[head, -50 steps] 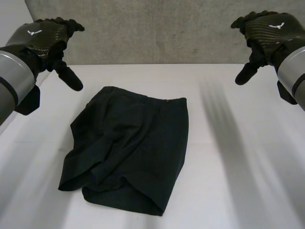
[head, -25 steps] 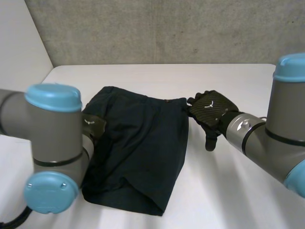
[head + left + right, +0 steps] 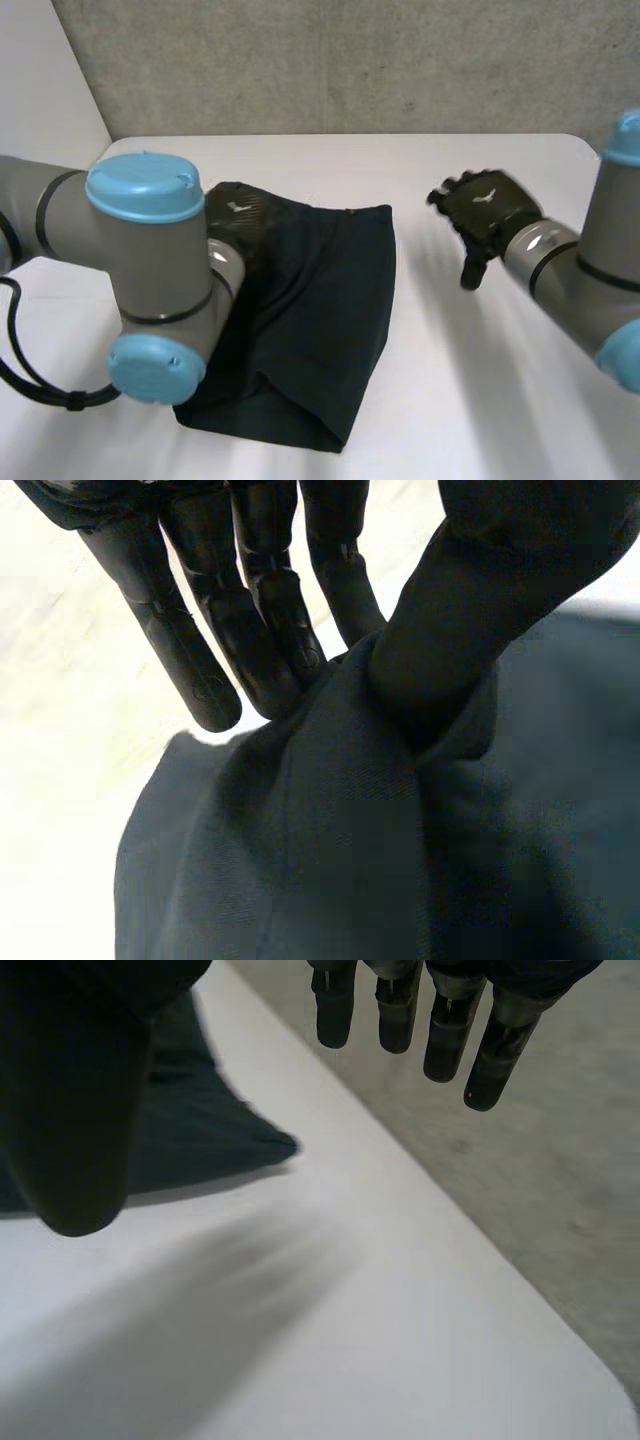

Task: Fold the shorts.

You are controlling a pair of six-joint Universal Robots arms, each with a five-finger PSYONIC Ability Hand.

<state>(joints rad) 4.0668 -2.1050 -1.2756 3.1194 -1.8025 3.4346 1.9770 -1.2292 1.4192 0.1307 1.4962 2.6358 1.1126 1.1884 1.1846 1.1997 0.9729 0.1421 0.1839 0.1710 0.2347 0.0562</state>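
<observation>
Right hand [image 3: 487,215], withdrawn from the shorts [image 3: 320,310], hangs beside their waistband corner, fingers straight; left hand [image 3: 238,228] pinches the opposite waistband corner. Shorts lie on the table [image 3: 500,400].

The shorts [image 3: 320,300] are lying across the middle of the bench [image 3: 480,400], and the left arm [image 3: 140,270] is reaching over their near left side, blocking that approach. The left hand [image 3: 235,225] is pinching cloth at their far left corner. Right of the shorts the bench is lying bare, with the right hand [image 3: 485,215] hovering there, fingers straight, apart from the cloth. Bare surface is also running along the far edge below the wall [image 3: 350,60].
</observation>
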